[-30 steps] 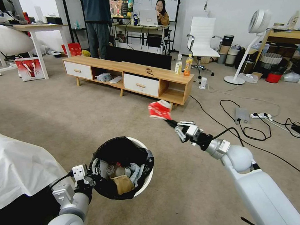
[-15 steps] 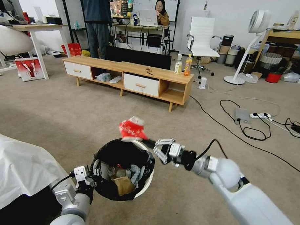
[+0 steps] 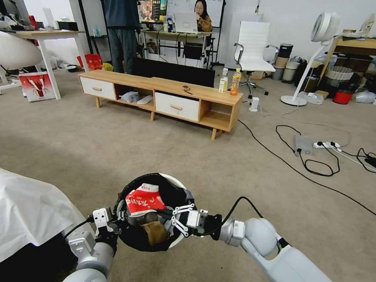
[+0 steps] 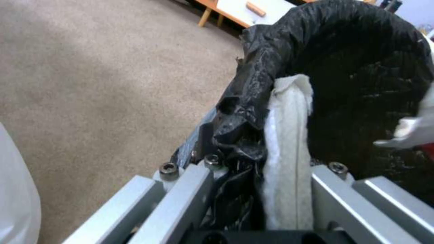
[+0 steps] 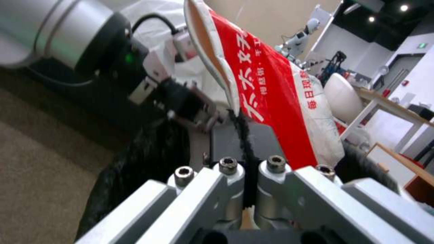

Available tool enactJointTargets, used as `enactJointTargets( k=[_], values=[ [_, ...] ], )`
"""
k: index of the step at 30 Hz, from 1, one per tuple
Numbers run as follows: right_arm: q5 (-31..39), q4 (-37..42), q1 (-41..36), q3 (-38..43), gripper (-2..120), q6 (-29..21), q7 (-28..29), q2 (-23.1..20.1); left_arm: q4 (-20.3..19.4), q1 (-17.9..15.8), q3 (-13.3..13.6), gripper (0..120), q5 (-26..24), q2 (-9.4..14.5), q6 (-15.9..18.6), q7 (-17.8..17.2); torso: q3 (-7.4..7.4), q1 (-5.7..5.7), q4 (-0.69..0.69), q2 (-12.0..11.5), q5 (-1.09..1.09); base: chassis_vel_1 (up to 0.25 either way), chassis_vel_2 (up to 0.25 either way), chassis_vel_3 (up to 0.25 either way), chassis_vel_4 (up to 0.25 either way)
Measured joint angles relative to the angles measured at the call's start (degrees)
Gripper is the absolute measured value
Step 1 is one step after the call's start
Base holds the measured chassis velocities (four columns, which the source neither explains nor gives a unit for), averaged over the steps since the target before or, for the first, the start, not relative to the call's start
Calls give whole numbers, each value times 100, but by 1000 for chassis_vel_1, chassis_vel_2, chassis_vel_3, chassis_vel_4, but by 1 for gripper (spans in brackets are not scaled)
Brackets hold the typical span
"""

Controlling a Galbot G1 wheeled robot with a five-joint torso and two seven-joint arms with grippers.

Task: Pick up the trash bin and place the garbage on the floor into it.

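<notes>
The bin's mouth at lower centre is crowded; the red-and-white wrapper hangs over it, pinched in the right tool, with a brown paper bag beneath; the left tool clamps the near rim at lower left; a white sheet blocks the lower left corner; the carpet across the middle lies open up to the low wooden cabinet; black cables cross it at right.

Bins: one
Wrappers: one, over the bin
Paper bags: one
Bottles: two
Claws: two
</notes>
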Motion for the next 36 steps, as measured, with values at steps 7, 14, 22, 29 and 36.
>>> enactJointTargets(
  k=[7,14,22,29,36],
  values=[
    [-50,-109,20,12,0,19,10,49,-3,-4,-10,6,-10,3,0,4,0,0,0,0,0,0,0,0,0],
    [-82,-166,42,26,8,20,45,83,-3,1,-6,6,-12,-3,-2,10,0,0,0,0,0,0,0,0,0],
    [7,-194,54,95,39,22,65,110,-10,24,-8,6,-14,0,-12,21,0,0,0,0,0,0,0,0,0],
    [57,-190,45,113,64,21,78,76,-5,10,3,6,-13,-7,-17,22,0,0,0,0,0,0,0,0,0],
    [109,-195,50,120,88,22,137,77,-4,5,-13,6,-12,-9,-21,22,0,0,0,0,0,0,0,0,0]
  ],
)
